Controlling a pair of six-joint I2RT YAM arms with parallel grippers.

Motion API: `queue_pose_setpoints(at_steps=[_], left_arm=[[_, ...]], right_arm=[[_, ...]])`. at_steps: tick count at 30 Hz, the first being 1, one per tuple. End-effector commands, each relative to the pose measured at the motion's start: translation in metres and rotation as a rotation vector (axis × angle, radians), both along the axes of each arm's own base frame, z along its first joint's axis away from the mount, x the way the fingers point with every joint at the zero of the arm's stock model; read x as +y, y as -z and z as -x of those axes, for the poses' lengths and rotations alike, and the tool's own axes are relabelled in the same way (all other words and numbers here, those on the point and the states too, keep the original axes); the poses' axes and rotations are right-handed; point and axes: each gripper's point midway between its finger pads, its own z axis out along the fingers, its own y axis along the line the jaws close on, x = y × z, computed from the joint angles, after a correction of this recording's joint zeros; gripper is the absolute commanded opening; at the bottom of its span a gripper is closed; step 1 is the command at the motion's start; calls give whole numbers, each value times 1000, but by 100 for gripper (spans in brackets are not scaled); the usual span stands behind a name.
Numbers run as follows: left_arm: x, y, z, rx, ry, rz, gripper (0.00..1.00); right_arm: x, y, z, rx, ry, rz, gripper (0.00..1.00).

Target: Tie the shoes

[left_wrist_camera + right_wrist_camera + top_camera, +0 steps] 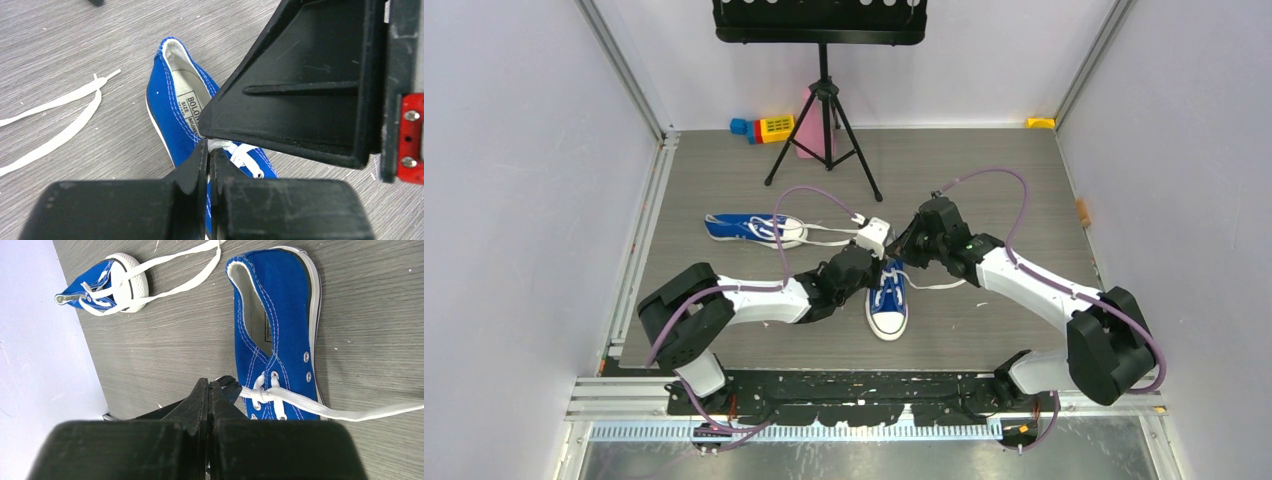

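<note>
Two blue sneakers with white laces lie on the grey table. The near shoe (pixel 888 302) points its toe at the arms; it also shows in the left wrist view (pixel 175 115) and the right wrist view (pixel 280 320). Its laces are crossed in a first knot (pixel 261 394). One lace end (pixel 360 412) trails right on the table. My left gripper (pixel 882 268) (pixel 209 150) is shut on the other lace end (pixel 221 145) above the shoe's throat. My right gripper (pixel 906 258) (pixel 208 386) is shut, tips touching the left one's; I see nothing between them. The far shoe (pixel 749 227) (pixel 107 282) lies untied.
The far shoe's loose laces (pixel 829 235) (pixel 60 112) stretch towards the left gripper. A black tripod stand (pixel 824 130) stands at the back, with coloured toy blocks (pixel 764 128) beside it. A yellow object (pixel 1041 123) sits in the back right corner. White walls close in both sides.
</note>
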Motion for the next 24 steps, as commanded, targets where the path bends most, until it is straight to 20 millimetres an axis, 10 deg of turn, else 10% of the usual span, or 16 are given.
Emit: queue_pose_setpoints(at_steps=[1, 5, 13, 24], left_arm=[[0, -13, -7, -33, -13, 14, 0], [-1, -12, -2, -6, 38, 68, 0], [1, -10, 3, 5, 91, 148, 0], [3, -9, 1, -6, 98, 190, 0]], right_arm=[[-4, -21, -3, -62, 26, -17, 3], [-14, -22, 3, -77, 26, 23, 45], [-52, -19, 15, -16, 187, 71, 65], [-67, 13, 41, 217, 577, -241, 67]])
